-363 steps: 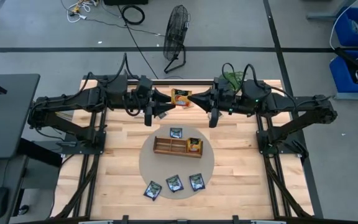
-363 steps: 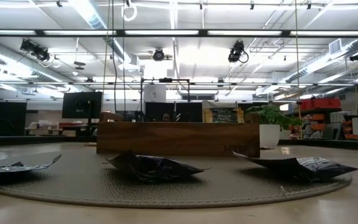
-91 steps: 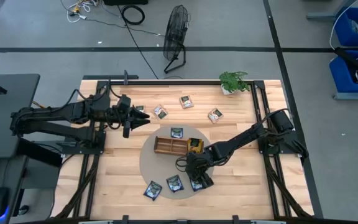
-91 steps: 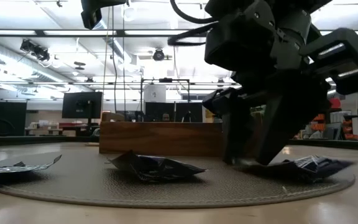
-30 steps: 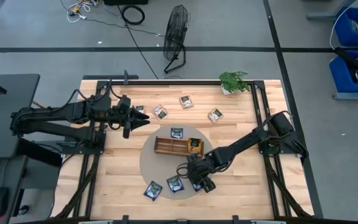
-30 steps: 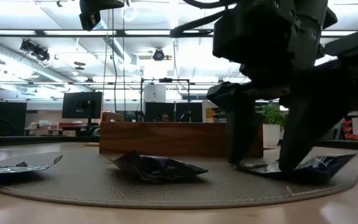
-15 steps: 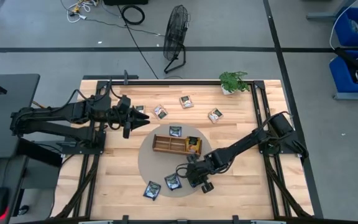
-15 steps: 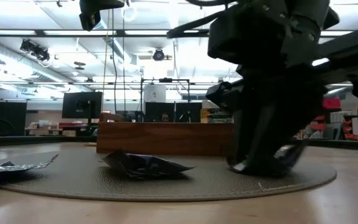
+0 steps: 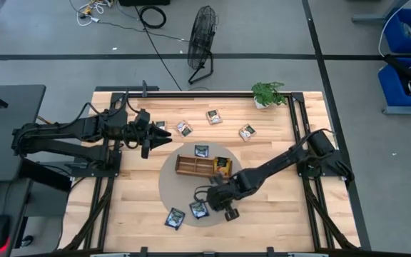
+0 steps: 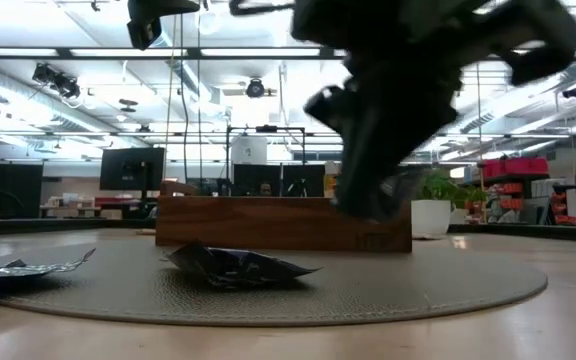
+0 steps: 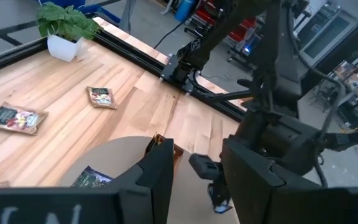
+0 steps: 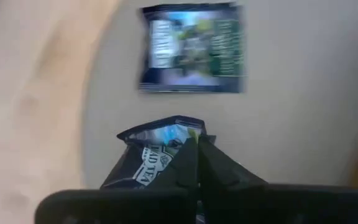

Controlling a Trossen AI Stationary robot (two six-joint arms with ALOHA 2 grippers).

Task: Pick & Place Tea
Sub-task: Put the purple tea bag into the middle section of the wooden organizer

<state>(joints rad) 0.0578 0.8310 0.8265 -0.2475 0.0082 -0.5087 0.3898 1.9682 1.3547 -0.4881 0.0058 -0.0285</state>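
Observation:
The tea is small flat packets. My right gripper (image 9: 214, 200) hangs over the round mat (image 9: 170, 178), shut on a dark blue packet (image 12: 157, 158). Two more dark blue packets (image 9: 199, 209) (image 9: 175, 218) lie flat on the mat's near part. A third (image 9: 203, 151) lies behind the wooden tray (image 9: 195, 167), whose right compartment holds an orange packet (image 9: 222, 165). Four white-and-brown packets (image 9: 213, 116) lie on the far wood. My left gripper (image 11: 207, 174) waits open at the far left, holding nothing. My right gripper pinches the crumpled dark blue packet near one edge (image 12: 169, 155) between its two shut fingers (image 12: 213, 165). The fingers come from above, slanting down. The packet hangs below them, lifted clear of the mat (image 10: 268, 295).
A potted plant (image 9: 266, 93) stands at the far right corner. The tray stands across the mat's middle. Bare wood lies to the left and right of the mat. A fan (image 9: 203, 36) stands on the floor beyond the table.
My right gripper has shut on the rightmost dark blue packet on the mat. It then rose and went a little toward the table's left, lifting the packet clear. The mat, with the packets left on it, has slid slightly to the left.

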